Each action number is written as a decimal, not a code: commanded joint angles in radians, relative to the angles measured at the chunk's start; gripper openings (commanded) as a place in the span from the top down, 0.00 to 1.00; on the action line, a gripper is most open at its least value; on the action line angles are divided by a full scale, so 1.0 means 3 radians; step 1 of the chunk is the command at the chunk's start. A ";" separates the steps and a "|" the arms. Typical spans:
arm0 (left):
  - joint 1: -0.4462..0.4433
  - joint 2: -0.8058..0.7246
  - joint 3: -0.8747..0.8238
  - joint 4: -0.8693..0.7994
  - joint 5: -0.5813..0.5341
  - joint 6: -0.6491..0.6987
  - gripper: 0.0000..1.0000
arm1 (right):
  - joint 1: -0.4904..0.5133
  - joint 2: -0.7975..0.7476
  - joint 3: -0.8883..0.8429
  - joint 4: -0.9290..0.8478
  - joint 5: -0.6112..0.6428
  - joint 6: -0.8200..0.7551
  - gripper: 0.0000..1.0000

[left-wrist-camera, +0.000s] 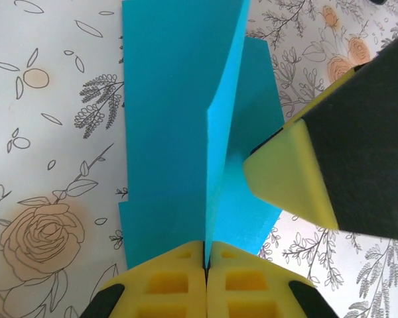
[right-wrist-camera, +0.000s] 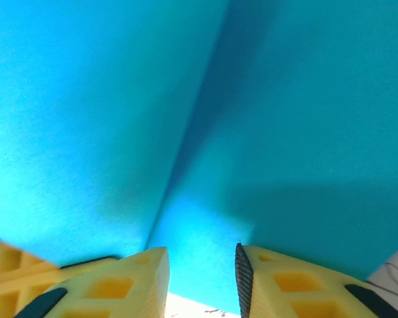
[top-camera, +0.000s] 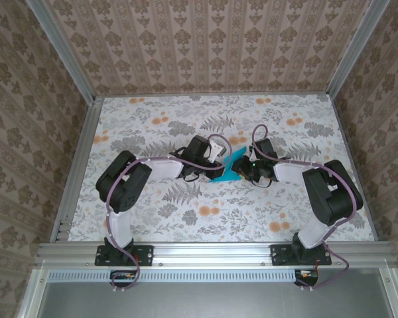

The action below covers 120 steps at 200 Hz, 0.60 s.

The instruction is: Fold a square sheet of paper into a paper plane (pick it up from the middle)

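While the centre crease is being worked, the square sheet of paper (left-wrist-camera: 166,132), partly folded, is kept at the middle of the worktop (top-camera: 152,126). It lies directly on the worktop and is not held in any container. The left claw (left-wrist-camera: 205,248) is placed just left of the worktop's middle and is clamped tight on the sheet's raised ridge, probably so the fold is held upright and the sheet is stopped from sliding. One flap beside the ridge slants up off the worktop. The right claw (right-wrist-camera: 202,258) is placed just right of the worktop's middle, its jaws set a narrow gap apart with nothing gripped between them. Blue paper is seen just past its tips. One of its fingers (left-wrist-camera: 292,179) is set just beside the ridge, likely for pressing or re-pinching the crease, though contact cannot be told. The plane is judged unfinished.
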 commanded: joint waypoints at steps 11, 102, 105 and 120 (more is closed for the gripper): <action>0.0051 0.0098 0.0151 -0.0097 0.0166 -0.0144 0.93 | 0.0002 -0.0198 -0.0044 0.0207 -0.0165 -0.0275 0.59; 0.0088 0.0220 0.0234 -0.0134 0.0350 -0.0264 0.90 | -0.0004 -0.0035 0.0068 0.0269 -0.0015 -0.0179 0.49; 0.0088 0.0222 0.0234 -0.0134 0.0352 -0.0268 0.90 | -0.0007 -0.0019 0.0080 0.0259 -0.0007 -0.0175 0.49; 0.0093 0.0237 0.0244 -0.0144 0.0362 -0.0265 0.89 | -0.0007 0.0040 0.0113 0.0255 0.0020 -0.0165 0.48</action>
